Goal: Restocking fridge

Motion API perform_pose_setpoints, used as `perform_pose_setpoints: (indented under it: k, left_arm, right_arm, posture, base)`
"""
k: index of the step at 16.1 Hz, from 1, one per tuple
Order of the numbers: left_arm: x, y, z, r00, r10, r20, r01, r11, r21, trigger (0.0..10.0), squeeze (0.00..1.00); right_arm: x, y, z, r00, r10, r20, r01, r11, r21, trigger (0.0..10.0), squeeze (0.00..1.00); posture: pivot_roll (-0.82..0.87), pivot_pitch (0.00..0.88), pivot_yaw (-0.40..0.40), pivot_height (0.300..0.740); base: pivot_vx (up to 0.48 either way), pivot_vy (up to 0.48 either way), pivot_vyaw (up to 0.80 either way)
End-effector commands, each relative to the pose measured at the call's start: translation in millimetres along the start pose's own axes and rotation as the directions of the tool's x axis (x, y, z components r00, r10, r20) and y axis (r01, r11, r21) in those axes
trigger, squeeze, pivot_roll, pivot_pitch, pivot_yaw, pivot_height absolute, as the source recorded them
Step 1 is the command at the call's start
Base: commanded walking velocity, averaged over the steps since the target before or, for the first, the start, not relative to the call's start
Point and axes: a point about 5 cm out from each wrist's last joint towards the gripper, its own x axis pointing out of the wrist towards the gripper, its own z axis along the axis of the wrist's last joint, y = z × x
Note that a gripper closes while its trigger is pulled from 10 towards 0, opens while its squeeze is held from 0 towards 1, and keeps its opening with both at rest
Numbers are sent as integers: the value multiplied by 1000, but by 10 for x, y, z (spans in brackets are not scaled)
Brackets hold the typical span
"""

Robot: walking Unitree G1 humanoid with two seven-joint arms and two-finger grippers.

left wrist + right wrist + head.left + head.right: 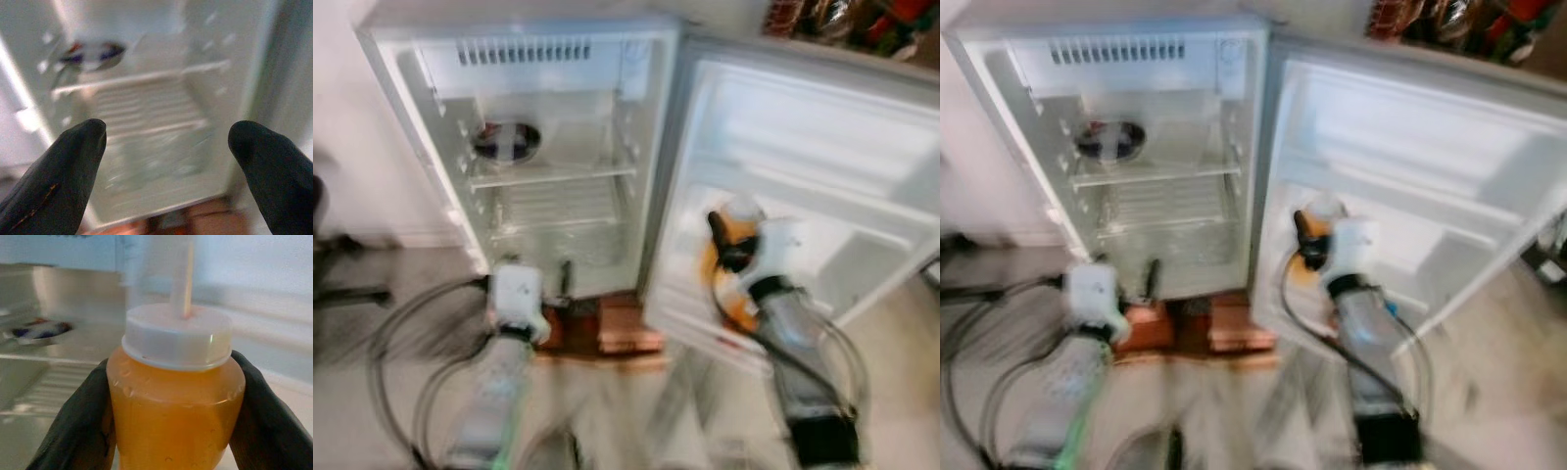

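Fingers (73, 426) of your right gripper (171, 421) clamp the orange bottle (176, 406), held at the open fridge door (822, 176) | left gripper (166, 147) spread wide, empty, facing fridge (548, 186) shelves.

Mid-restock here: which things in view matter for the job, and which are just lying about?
Job:
- orange bottle with white cap, clamped in the right gripper
- fridge, open
- fridge door, beside the bottle
- left gripper, open, facing the shelves

Just about:
- round container on the upper shelf
- cables on your arms
- wooden block under the fridge
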Motion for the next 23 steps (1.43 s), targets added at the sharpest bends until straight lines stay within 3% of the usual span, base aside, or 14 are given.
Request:
perform_pose_setpoints:
  k: [1,6,14,16,23]
  left_arm:
    - [-15,-33,-24,1000,1,-15,-1,1000,-3,10000,0]
    - [-16,-53,-6,1000,-28,-7,28,1000,3,10000,0]
    - [-17,-32,-2,1000,-16,-5,16,1000,4,10000,0]
    - [-26,-29,-20,1000,-12,-8,11,999,-33,10000,0]
    - [-82,21,-58,1000,4,-23,-4,1000,-16,10000,0]
  right_arm:
    - [-22,-68,28,1000,-17,11,17,1000,-18,10000,0]
    - [-29,-67,12,1000,-23,1,23,1000,-8,10000,0]
    - [-33,-51,-13,1000,12,-24,-12,1000,4,10000,0]
    - [-58,-11,-36,998,46,-37,-46,999,13,10000,0]
    - [-94,-12,-64,997,50,-52,-49,999,11,10000,0]
  posture:
    - [138,106,-64,740]
    - [137,109,-64,740]
    - [138,109,-66,740]
    - [140,106,-69,740]
    - [140,112,-71,740]
  base:
    - [0,0,0]
    - [0,0,0]
    - [0,-288,0]
    - [0,0,0]
    - [0,0,0]
